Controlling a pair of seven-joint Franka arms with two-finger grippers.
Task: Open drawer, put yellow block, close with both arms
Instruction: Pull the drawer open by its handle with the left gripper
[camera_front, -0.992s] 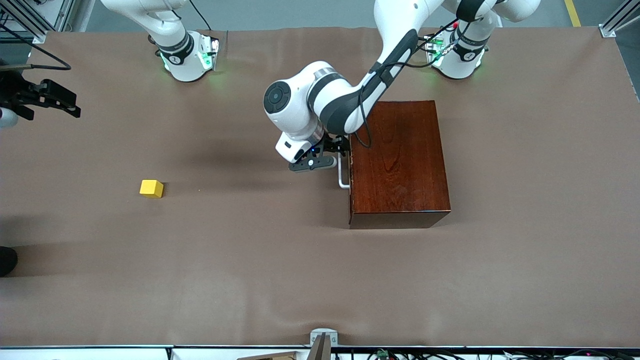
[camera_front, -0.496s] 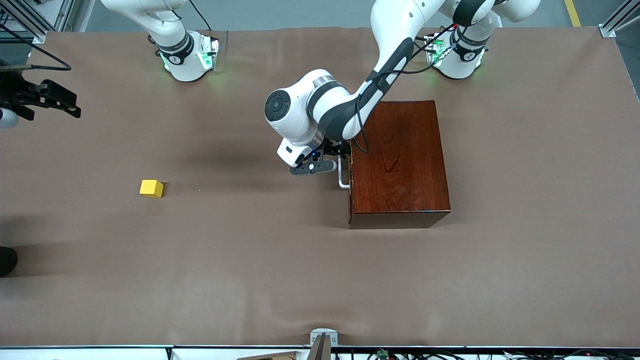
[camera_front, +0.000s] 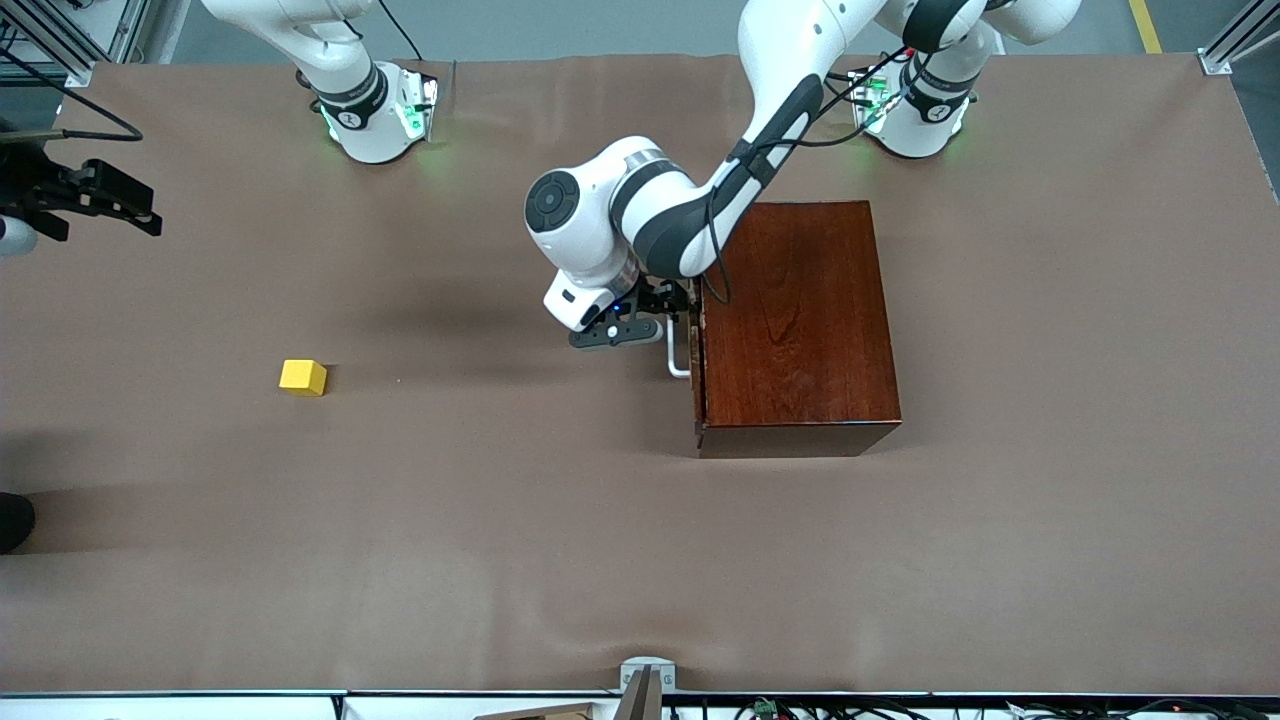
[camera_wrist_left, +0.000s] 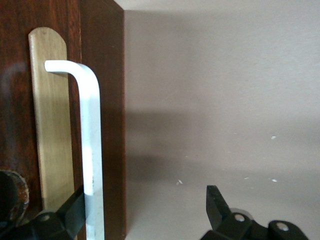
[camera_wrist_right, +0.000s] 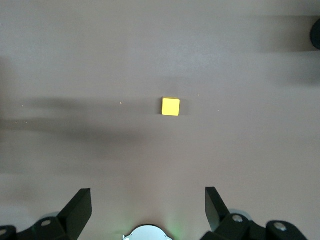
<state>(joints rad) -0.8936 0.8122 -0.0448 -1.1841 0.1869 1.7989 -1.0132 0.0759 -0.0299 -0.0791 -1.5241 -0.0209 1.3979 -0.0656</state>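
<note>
Slippage off the handle (camera_front: 678, 350) is the main risk. The left gripper (camera_front: 655, 318) sits at the white bar in front of the drawer (camera_front: 699, 360), and in the left wrist view its fingers (camera_wrist_left: 75, 212) stand wide apart, one hooked against the bar and the other well clear over bare table (camera_front: 600, 550). Nothing is clamped, so the pull seems to rest on that single finger; if the arm drifts sideways or lifts, the finger could ride off the bar's end and the drawer would stall barely open. A skewed pull could also drag the whole mahogany box (camera_front: 800, 320) instead of the tray.

The right gripper (camera_front: 95, 195) waits at the right arm's end of the table, jaws fully spread and empty, above the yellow block (camera_front: 302, 376), which lies on the cloth well apart from the box.

Compared with a second ago, the handle and drawer front have shifted slightly out from the box, a thin gap now showing, and the left wrist has moved with them. The block has not moved.
</note>
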